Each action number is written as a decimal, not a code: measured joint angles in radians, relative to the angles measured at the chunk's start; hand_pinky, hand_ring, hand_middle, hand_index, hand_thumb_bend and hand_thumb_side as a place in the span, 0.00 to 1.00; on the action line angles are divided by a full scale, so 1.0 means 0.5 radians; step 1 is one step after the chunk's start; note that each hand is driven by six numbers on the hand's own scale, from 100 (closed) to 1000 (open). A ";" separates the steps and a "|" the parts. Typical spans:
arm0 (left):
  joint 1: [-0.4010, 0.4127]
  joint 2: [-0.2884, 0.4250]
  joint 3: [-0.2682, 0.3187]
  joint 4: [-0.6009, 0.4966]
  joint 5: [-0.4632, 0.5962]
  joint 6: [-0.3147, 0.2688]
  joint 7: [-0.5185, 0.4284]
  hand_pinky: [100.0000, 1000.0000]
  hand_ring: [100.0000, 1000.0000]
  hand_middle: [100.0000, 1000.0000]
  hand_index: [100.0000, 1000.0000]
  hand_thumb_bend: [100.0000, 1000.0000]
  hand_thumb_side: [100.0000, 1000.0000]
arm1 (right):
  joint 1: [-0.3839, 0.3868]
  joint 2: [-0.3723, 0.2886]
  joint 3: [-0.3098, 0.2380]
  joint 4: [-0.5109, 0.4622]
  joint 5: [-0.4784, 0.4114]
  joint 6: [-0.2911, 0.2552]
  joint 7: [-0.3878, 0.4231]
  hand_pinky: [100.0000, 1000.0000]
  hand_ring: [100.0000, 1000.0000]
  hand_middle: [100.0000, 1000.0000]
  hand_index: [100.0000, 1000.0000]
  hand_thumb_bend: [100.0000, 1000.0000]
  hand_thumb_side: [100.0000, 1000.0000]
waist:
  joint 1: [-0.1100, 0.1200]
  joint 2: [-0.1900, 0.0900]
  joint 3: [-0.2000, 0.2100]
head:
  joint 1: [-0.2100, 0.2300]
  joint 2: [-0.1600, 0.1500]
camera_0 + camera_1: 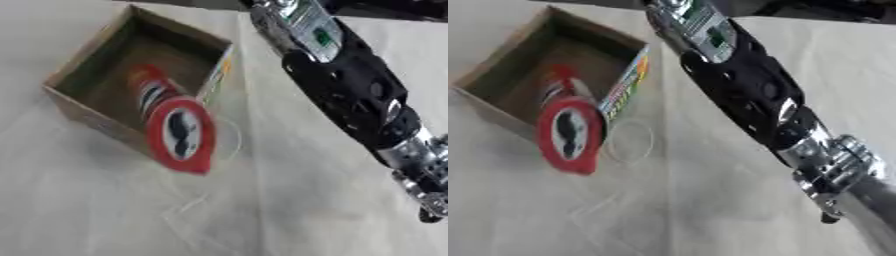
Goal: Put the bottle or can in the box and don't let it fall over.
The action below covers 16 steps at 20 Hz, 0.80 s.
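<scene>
The can (171, 120) is seen inside the box (87, 55), well left of the right arm (350, 85); the hand's state cannot be told.

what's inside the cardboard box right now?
A red can stands in the cardboard box, its red-rimmed top facing the camera. The rest of the brown floor looks bare. The can hides the floor under it and part of the box's near wall.
</scene>
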 measured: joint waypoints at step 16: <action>0.189 0.055 0.025 0.024 -0.023 0.007 0.014 0.86 0.71 0.45 0.61 0.00 0.61 | 0.681 -0.304 -0.305 -0.667 -0.522 0.081 -0.207 0.80 0.83 0.94 0.84 0.57 0.20 | 0.083 -0.250 -0.376 | 0.255 0.177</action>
